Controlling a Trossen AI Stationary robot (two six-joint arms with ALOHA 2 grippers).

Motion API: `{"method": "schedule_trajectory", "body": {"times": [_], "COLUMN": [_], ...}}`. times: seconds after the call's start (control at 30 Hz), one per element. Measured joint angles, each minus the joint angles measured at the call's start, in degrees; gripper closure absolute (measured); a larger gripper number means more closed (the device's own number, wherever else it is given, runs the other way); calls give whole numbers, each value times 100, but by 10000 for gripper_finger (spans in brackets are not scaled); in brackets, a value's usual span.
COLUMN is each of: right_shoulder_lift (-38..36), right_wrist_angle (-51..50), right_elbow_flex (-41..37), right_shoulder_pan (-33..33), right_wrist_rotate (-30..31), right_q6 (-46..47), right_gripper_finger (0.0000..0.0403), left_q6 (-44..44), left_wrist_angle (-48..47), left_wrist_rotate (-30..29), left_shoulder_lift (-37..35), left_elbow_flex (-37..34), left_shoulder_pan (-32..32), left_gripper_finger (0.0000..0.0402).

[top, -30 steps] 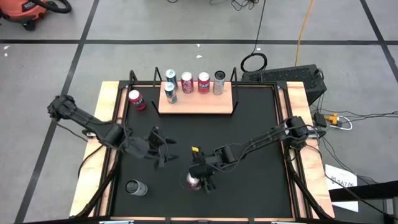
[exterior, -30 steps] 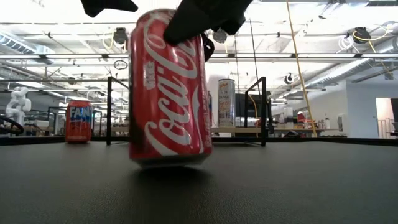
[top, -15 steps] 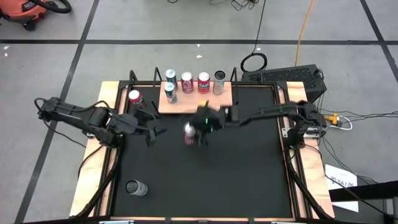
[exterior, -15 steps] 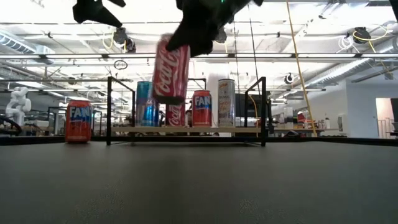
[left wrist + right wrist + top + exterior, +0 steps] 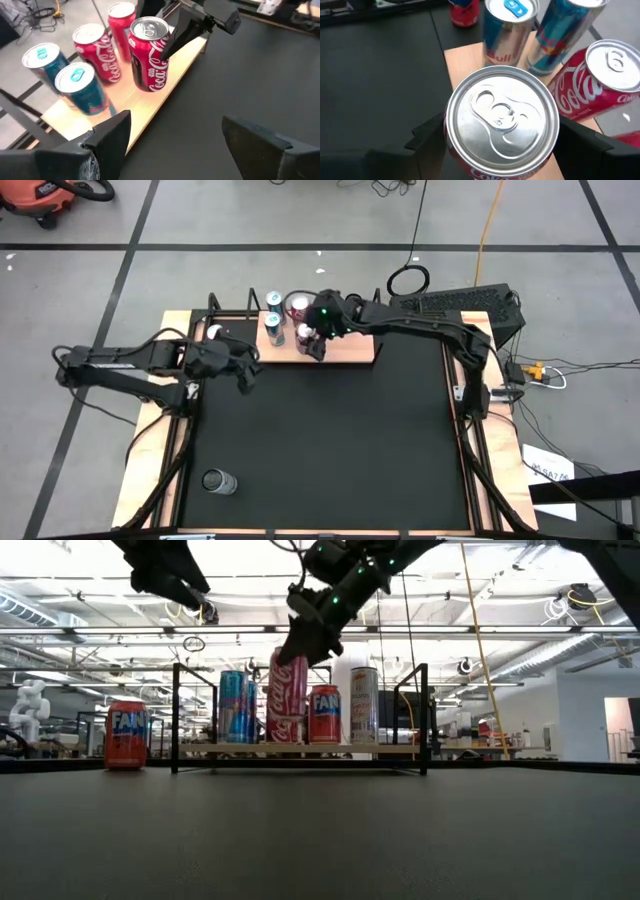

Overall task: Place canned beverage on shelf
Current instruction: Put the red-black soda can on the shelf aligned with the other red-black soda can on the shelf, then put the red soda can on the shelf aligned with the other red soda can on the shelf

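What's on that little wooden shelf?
On the shelf: two blue cans, red cans, a silver can, and a Coke can in the right gripper. The arm hides some from above.

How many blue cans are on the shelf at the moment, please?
2, both at the shelf's left end: one blue can at the back, another just in front. The right hand holding a Coca-Cola can might hide another.

A dark claw from above grips a red Coca-Cola can at its top, the can tilted slightly on the shelf among blue cans, a Fanta can and a silver can. Another Fanta can stands on the counter, left of the shelf.
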Motion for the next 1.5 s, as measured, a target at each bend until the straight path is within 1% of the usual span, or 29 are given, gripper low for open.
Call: {"method": "schedule_trajectory", "body": {"times": [0.13, 0.33, 0.43, 0.57, 0.8, 1.03, 1.17, 1.33, 1.5], "right_shoulder_lift": [206, 434, 493, 594, 679, 687, 687, 670, 598], "right_wrist_angle": [75, 553, 710, 590, 608, 625, 671, 975, 995], "right_elbow_flex": [84, 82, 89, 82, 84, 84, 84, 86, 96], "right_shoulder_pan": [-171, -242, -300, -350, -371, -375, -375, -375, -375], "right_wrist_rotate": [-281, -268, -286, -260, -290, -294, -294, -297, -294], "right_q6": [18, 31, 82, 72, 5, -115, -121, -49, 85], "right_gripper_finger": [122, 122, 121, 118, 105, 91, 74, 47, 38], "left_q6": [2, -10, 139, 397, 477, 618, 608, 603, 570], "left_wrist_angle": [-264, -611, -612, -599, -528, -485, -487, -489, -511], "left_wrist_rotate": [85, 99, 150, 427, 624, 888, 910, 916, 913], "left_shoulder_lift": [2, 2, 2, 4, 4, 4, 4, 4, 4], "left_elbow_flex": [0, 0, 0, 0, 0, 0, 0, 0, 0], "left_shoulder_pan": [379, 859, 1081, 1395, 1878, 2150, 2241, 2311, 2334], "left_gripper_finger": [94, 94, 94, 94, 94, 94, 94, 94, 94]}}
